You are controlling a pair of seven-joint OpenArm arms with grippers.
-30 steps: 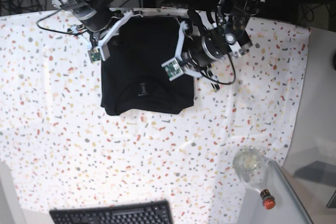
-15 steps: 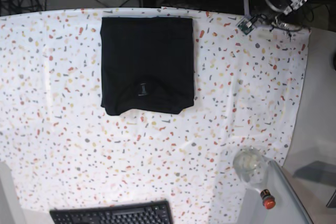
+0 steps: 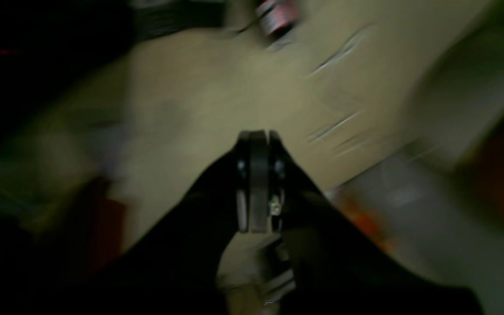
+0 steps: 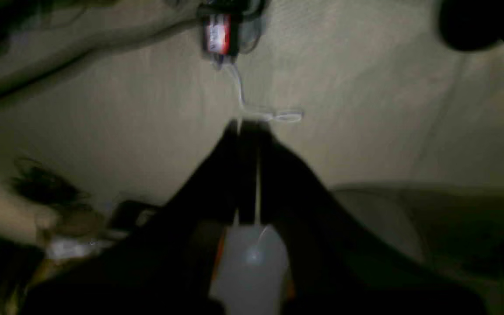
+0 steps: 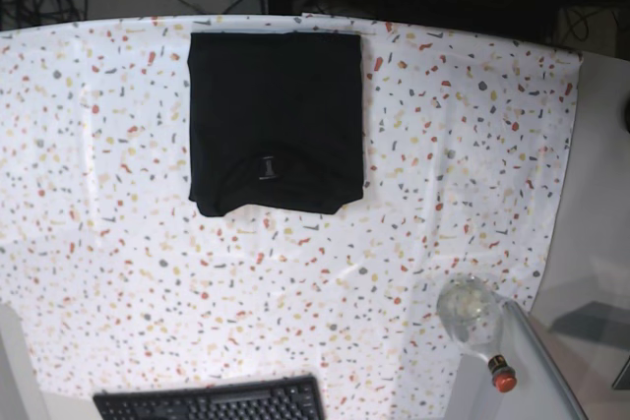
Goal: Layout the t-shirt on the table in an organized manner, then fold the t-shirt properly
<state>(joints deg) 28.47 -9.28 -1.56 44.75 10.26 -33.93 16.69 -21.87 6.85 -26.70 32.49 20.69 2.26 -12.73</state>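
Seen from above, the bench (image 5: pixel 118 243), draped in white cloth flecked with red, yellow and grey, fills nearly the whole frame. A black keyboard (image 5: pixel 212 402) pokes in at the lower left edge. Upper centre-left, the black t-shirt (image 5: pixel 276 120) lies folded into a neat, almost square block, flat on the cloth, its top edge close to the bench's far rim and a small grey label mark (image 5: pixel 266 166) showing near its lower edge. Lower right, a clear glass jar (image 5: pixel 471 310) stands at the cloth's border, with a small red-capped object (image 5: pixel 501 374) just below it. Neither of my arms appears in this overhead view.

From my left wrist, my left fingers (image 3: pixel 258 138) are pressed together with nothing between them, pointing at a blurred, dim beige surface with a red-and-white object (image 3: pixel 276 15) at the top of the frame.

From my right wrist, my right fingers (image 4: pixel 246 127) are likewise pressed together and empty, aimed at a dim beige surface where a thin white cord (image 4: pixel 252 105) trails from a red-labelled object (image 4: pixel 218 35) at top centre.
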